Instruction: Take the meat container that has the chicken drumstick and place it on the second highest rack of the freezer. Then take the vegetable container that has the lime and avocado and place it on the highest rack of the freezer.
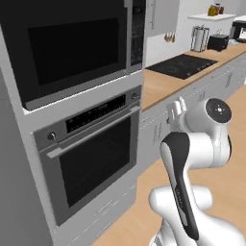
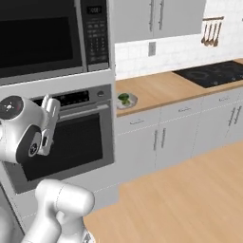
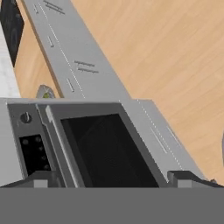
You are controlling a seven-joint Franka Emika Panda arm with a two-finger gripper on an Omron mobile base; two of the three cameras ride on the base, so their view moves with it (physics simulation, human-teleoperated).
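The end effector is open and holds nothing, its two dark fingertips spread wide before the black glass door of the wall oven. Above the oven sits the built-in microwave. Just right of the oven column, on the wooden bench, a shallow grey container holds green produce, too small to identify. Farther along the bench lies a black cooktop.

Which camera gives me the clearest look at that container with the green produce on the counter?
The right base view: the container with green produce sits unobstructed on the counter beside the oven. The hand view catches only a small, partly hidden sliver. In the left base view I cannot make it out.
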